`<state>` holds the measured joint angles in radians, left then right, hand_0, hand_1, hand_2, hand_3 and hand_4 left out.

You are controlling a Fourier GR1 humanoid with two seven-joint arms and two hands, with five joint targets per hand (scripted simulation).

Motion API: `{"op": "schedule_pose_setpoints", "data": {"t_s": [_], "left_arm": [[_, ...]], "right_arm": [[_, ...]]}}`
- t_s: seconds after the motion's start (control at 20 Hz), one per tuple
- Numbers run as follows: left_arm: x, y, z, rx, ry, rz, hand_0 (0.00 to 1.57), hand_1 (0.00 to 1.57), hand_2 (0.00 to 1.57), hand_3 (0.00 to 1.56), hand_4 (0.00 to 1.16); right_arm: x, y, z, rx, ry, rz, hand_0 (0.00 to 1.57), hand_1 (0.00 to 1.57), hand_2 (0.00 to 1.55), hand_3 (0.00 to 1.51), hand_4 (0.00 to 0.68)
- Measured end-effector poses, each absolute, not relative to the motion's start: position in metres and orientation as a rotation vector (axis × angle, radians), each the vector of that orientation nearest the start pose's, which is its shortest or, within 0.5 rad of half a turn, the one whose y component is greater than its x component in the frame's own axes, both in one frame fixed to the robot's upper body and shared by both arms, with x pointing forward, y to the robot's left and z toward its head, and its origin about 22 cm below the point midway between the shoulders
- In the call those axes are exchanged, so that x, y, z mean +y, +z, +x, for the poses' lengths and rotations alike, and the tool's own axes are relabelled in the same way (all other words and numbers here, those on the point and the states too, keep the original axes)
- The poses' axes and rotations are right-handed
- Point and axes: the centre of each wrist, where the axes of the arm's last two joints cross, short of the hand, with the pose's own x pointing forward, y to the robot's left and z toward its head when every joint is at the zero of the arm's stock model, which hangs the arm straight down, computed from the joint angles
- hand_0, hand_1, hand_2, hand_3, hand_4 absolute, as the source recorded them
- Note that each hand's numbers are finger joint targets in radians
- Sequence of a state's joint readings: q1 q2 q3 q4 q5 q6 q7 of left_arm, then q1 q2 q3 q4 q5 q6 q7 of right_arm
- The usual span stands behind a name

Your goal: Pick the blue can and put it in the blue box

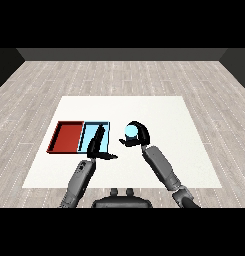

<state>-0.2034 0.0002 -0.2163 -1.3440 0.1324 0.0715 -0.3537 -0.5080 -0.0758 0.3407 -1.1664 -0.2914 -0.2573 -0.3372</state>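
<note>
Right hand (139, 135) curls round blue can (129, 132), just right of light blue tray (107, 136) (can not in tray). Left hand (97, 146) over tray's near edge, fingers straight, holding nothing.

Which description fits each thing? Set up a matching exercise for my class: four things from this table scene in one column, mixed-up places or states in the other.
Things:
1. blue can
2. red tray
3. light blue tray
4. left hand

Descriptions:
A. leftmost on the table
B. held in the right hand
C. fingers straight, over the light blue tray's near edge
D. between the red tray and the can

Pairs: 1-B, 2-A, 3-D, 4-C
</note>
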Motion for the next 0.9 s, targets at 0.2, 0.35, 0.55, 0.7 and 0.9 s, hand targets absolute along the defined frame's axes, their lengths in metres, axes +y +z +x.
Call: {"op": "schedule_pose_setpoints", "data": {"t_s": [0.2,0.35,0.55,0.7,0.9], "left_arm": [[0.139,-0.010,0.280,-1.829,-0.093,-0.266,0.00,0.00,0.00,0.00,0.00],[0.129,-0.015,0.288,-1.810,-0.094,-0.266,0.00,0.00,0.00,0.00,0.00],[0.119,-0.022,0.290,-1.785,-0.102,-0.275,0.00,0.00,0.00,0.00,0.00],[0.116,-0.027,0.291,-1.762,-0.117,-0.267,0.00,0.00,0.00,0.00,0.00],[0.109,-0.028,0.296,-1.744,-0.126,-0.271,0.00,0.00,0.00,0.00,0.00]], "right_arm": [[-0.115,0.030,0.328,-1.889,0.132,0.247,1.41,1.41,1.45,1.41,0.660],[-0.110,0.032,0.328,-1.893,0.148,0.262,1.41,1.41,1.45,1.42,0.663],[-0.110,0.035,0.329,-1.904,0.156,0.275,1.40,1.40,1.44,1.40,0.668],[-0.107,0.041,0.327,-1.912,0.163,0.294,1.40,1.40,1.44,1.41,0.675],[-0.099,0.043,0.322,-1.920,0.177,0.304,1.39,1.39,1.45,1.41,0.680]]}}
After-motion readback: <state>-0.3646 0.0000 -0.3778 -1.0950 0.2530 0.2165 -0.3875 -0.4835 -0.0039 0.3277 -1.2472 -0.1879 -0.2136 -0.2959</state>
